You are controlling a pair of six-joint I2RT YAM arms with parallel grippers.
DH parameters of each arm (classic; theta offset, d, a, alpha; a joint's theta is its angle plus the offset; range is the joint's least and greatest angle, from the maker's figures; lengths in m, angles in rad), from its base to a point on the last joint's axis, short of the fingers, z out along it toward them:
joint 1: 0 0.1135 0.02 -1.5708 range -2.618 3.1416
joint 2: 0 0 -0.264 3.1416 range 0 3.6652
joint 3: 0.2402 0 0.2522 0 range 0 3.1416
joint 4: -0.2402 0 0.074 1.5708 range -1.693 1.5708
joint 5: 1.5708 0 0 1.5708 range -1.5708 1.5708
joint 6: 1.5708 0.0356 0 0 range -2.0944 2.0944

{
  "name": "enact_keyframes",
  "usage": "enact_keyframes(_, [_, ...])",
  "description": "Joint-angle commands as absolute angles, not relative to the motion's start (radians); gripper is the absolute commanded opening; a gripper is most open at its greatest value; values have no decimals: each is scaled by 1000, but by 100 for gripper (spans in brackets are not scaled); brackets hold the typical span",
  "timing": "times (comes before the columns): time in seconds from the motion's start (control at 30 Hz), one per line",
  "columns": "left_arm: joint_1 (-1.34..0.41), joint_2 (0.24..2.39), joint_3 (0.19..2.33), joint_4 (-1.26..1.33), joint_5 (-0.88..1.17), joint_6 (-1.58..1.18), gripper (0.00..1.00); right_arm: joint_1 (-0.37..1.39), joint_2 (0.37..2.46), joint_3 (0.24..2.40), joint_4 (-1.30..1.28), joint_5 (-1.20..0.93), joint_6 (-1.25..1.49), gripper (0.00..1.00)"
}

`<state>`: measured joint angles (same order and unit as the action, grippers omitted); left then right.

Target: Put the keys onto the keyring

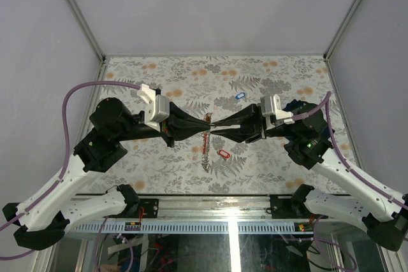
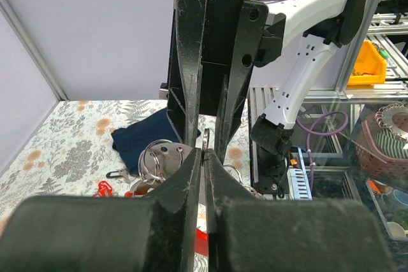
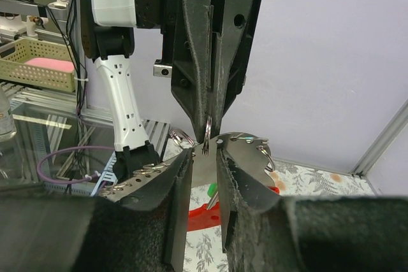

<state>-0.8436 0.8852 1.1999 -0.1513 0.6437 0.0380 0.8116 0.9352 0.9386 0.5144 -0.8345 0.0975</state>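
My left gripper is shut on a small silvery keyring, held edge-on above the table; the ring also shows in the right wrist view. My right gripper faces it tip to tip and is part open around the ring's lower edge. A red-tagged key lies on the table below the grippers. A blue-tagged key lies farther back. A green-tagged key shows under the right fingers.
A round metal plate with several rings on a red stand sits under the grippers. A navy folded cloth lies behind it. The table carries a floral cover, with walls on three sides.
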Motion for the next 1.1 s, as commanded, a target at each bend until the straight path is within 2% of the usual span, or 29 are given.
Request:
enact_keyframes(0.0, [-843, 884, 1200, -74, 652, 36, 0, 822, 919, 958, 595, -817, 90, 28])
enact_keyframes(1.07, [-842, 874, 1204, -85, 662, 36, 0, 823, 906, 969, 546, -809, 74, 25])
